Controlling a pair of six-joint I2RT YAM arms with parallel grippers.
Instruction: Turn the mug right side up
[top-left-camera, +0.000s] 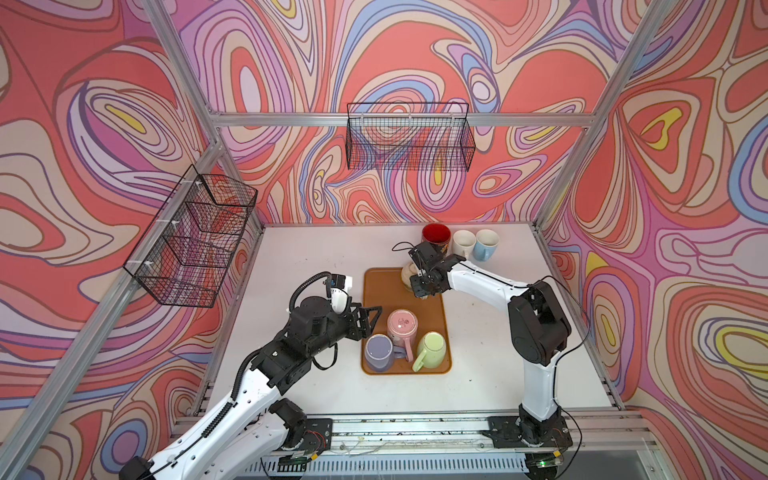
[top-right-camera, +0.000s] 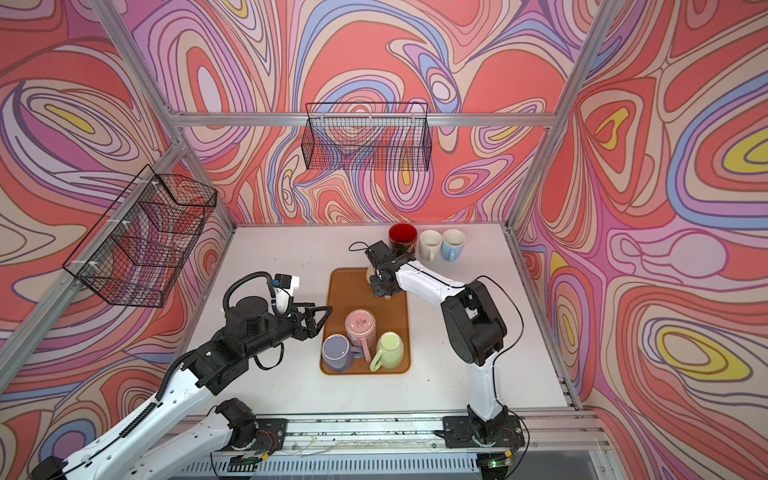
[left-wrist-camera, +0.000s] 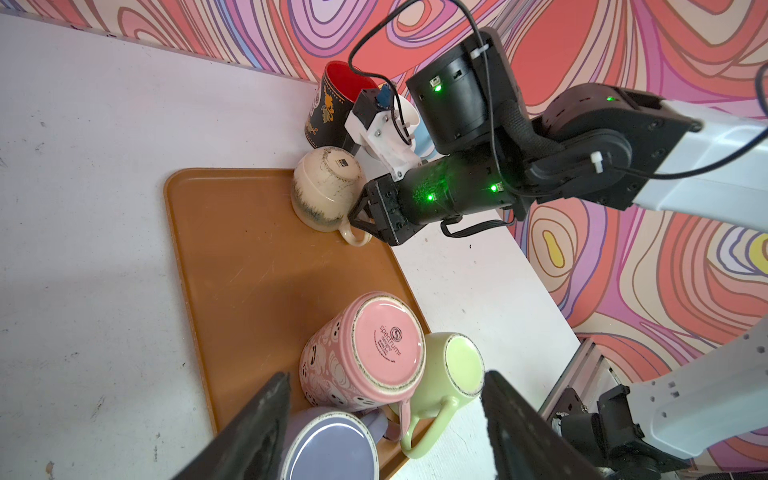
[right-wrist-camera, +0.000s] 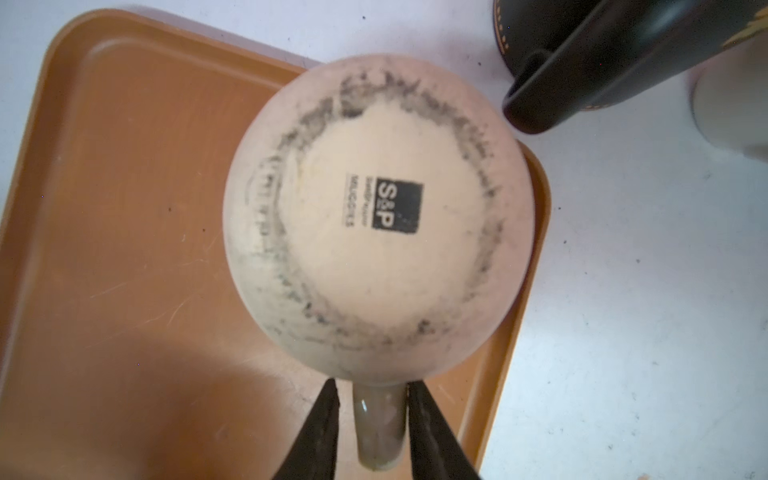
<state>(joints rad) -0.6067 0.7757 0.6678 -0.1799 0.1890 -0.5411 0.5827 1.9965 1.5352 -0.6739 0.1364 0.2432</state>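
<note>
Fingers of the right gripper are straddling, slightly open and not clamping, the handle of the upside-down cream mug sitting at a corner of the brown tray, so a loose pinch could leave it swinging or slipping mid-turn.

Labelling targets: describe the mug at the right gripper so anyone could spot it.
On the brown tray, look at the far right corner. The cream mug stands alone there, upside down, dark-speckled; the pink mug, purple mug and green mug cluster at the near end.
</note>
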